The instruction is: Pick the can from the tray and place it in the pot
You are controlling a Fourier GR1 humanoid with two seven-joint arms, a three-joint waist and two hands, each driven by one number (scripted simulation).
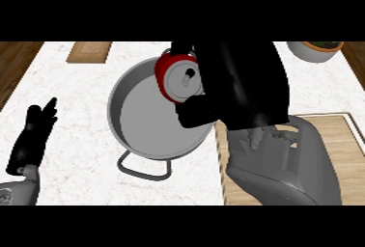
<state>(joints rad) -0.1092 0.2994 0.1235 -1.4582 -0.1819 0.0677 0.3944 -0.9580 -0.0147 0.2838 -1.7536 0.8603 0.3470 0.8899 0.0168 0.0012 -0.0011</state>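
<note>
A red can (176,77) with a silver lid is tilted on its side, lid facing me, above the right part of the grey pot (143,120). My right hand (239,87) is shut on the can, its black fingers curled round the can's right side and underside. The pot lies on the white marble counter, a loop handle at its lower edge. The wooden tray (342,135) lies at the right, largely hidden by my right forearm. My left hand (32,137) rests open at the lower left, fingers pointing up, well away from the pot.
A small wooden board (90,51) lies at the counter's far edge, left of centre. A white bowl (315,50) with dark contents stands at the far right corner. Brown wooden floor shows along the counter's left and right sides.
</note>
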